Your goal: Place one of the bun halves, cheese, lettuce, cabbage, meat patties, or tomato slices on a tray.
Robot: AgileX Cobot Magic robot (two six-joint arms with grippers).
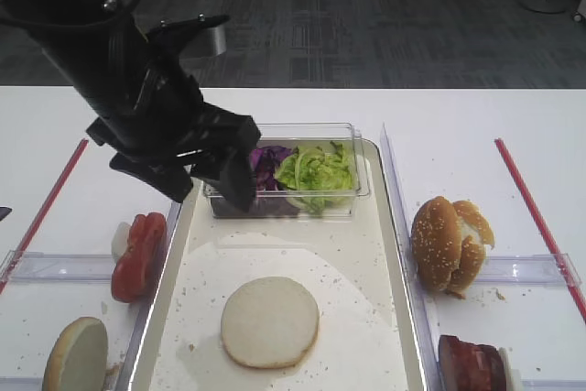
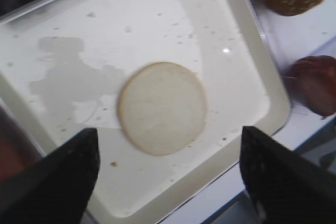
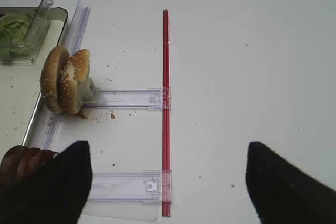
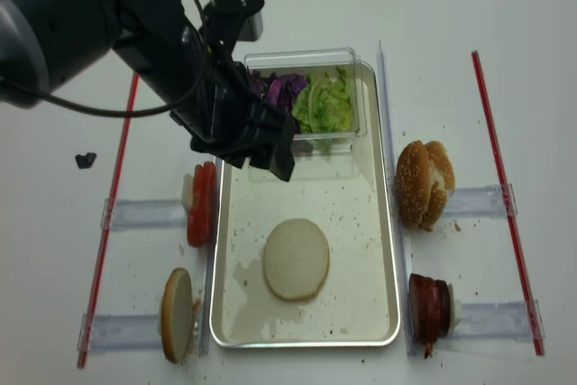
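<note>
A plain off-white bun half (image 1: 270, 322) lies cut face up on the tray (image 1: 394, 254), also in the left wrist view (image 2: 161, 107). My left gripper (image 1: 209, 188) hangs open and empty above the tray's far left part, its fingertips (image 2: 47, 182) framing the bun from above. A clear box holds purple cabbage (image 1: 267, 167) and lettuce (image 1: 319, 171). Tomato slices (image 1: 137, 254) stand left of the tray, meat patties (image 1: 472, 363) to its right. My right gripper (image 3: 168, 182) is open over bare table. No cheese is in view.
Sesame buns (image 1: 449, 244) stand on a clear rail right of the tray. Another plain bun half (image 1: 75, 354) stands on edge at the near left. Red strips (image 1: 536, 217) run along both sides of the table.
</note>
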